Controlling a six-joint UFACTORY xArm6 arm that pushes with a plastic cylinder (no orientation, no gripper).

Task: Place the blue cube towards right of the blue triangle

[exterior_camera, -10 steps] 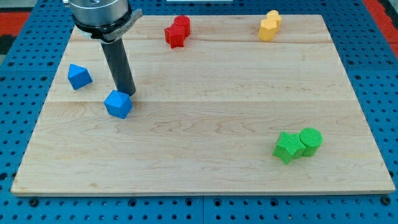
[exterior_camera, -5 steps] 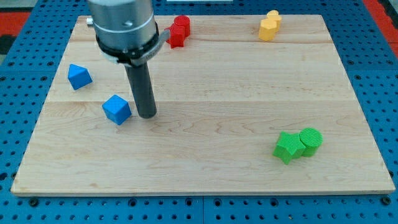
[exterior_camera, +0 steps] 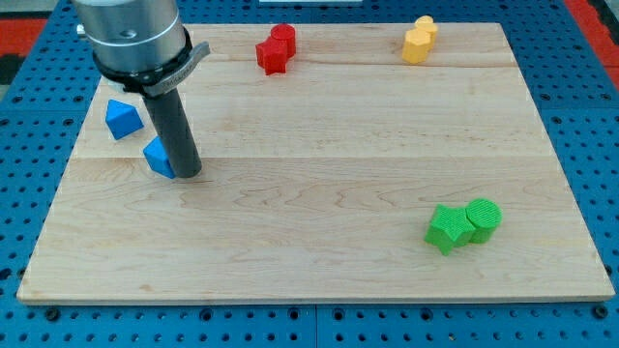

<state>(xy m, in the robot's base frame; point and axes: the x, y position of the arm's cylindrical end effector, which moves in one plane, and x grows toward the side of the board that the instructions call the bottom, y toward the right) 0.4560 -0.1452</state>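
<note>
The blue cube (exterior_camera: 157,157) lies on the wooden board (exterior_camera: 319,203) at the view's left, partly hidden behind my rod. The blue triangle (exterior_camera: 123,118) sits just above and to the left of it, a small gap apart. My tip (exterior_camera: 188,175) rests on the board against the cube's right side, at its lower right corner. The rod rises up and to the left to the arm's grey flange at the view's top left.
A red block (exterior_camera: 275,48) sits at the top centre. A yellow block (exterior_camera: 419,41) sits at the top right. Two green blocks (exterior_camera: 462,224) touch each other at the lower right. The blue pegboard table surrounds the board.
My tip swung round to the cube's right side, then moved left. The blue cube slid left and slightly up, closer to the blue triangle.
</note>
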